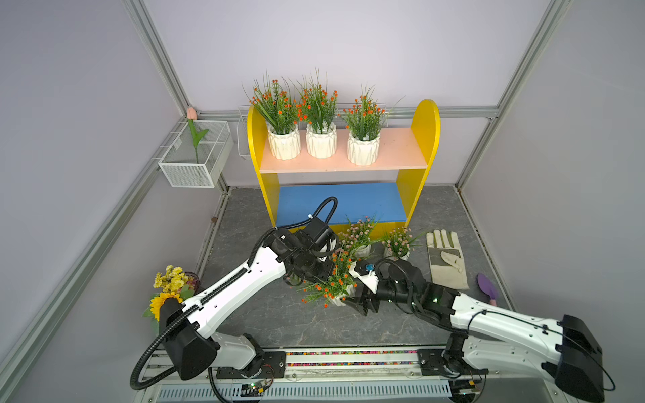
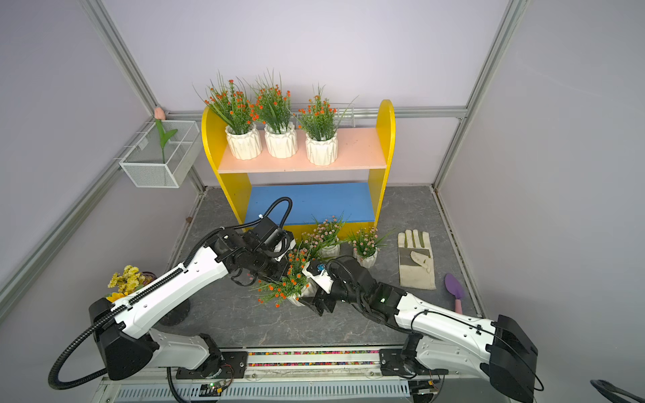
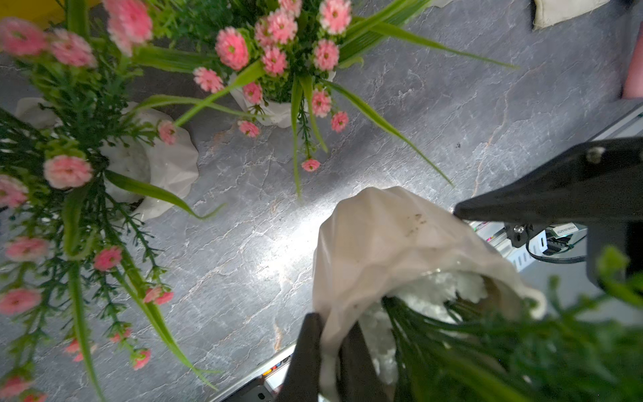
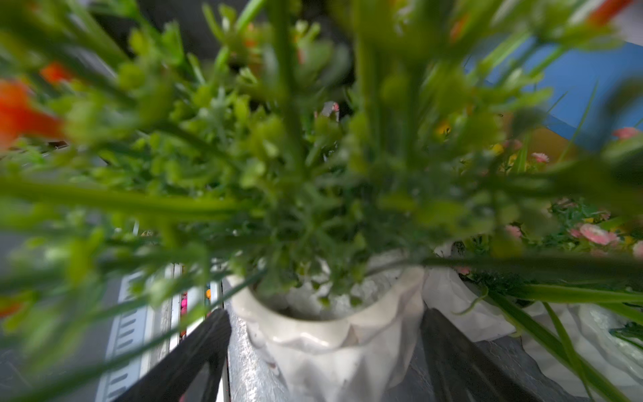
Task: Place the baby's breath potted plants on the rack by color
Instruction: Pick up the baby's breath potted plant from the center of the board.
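Handover is our reading of the near middle of the table (image 1: 265, 324). The left gripper (image 3: 330, 348) is clenched on the rim of the orange-flowered pot (image 1: 340, 298), which leans with its sprigs thrown to the left. The right gripper (image 4: 325, 313), reaching in from the right, stands released with one finger on either side of the pot's white body. We cannot tell whether the fingers touch its wall, or whether its base rests on the table. We think a pinch on the rim alone lets the pot tip, so a grasp round the body would carry it upright.

Just beyond, two pink-flowered pots (image 1: 363, 249) stand on the table against the front of the rack (image 1: 424, 139), near enough that their sprigs mingle with the orange one's.

Farther back, three orange-flowered pots (image 1: 321, 141) line the left and middle of the salmon upper board (image 1: 401, 150). Its right end is free, and we judge the held pot belongs there. The blue lower board (image 1: 366, 199) bears no pots, presumably kept for the pink ones.
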Controlling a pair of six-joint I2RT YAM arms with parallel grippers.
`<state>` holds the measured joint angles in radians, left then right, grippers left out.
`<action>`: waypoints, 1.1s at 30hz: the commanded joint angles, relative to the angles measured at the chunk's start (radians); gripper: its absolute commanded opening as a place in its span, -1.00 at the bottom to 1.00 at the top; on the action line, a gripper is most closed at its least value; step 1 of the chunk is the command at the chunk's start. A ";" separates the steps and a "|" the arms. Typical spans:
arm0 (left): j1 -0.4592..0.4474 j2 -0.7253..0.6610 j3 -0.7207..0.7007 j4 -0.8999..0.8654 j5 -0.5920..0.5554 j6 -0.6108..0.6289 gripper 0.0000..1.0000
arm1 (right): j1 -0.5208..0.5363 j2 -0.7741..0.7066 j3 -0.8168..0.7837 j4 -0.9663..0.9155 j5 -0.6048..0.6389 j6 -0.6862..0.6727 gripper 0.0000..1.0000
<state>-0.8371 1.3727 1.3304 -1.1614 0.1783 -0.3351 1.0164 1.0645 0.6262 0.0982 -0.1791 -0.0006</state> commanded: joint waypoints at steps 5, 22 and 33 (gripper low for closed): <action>-0.007 -0.038 0.007 0.078 0.072 -0.001 -1.00 | 0.007 0.030 0.029 0.110 -0.020 0.027 0.77; -0.005 -0.038 0.002 0.119 0.091 -0.002 -1.00 | 0.007 0.121 0.013 0.284 -0.126 0.182 0.76; -0.007 -0.040 -0.025 0.136 0.078 0.004 -1.00 | 0.014 0.121 -0.017 0.363 -0.111 0.240 0.76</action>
<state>-0.8219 1.3617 1.3025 -1.1786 0.1390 -0.3332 1.0164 1.2064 0.6098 0.2981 -0.2588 0.1944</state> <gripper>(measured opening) 0.108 0.883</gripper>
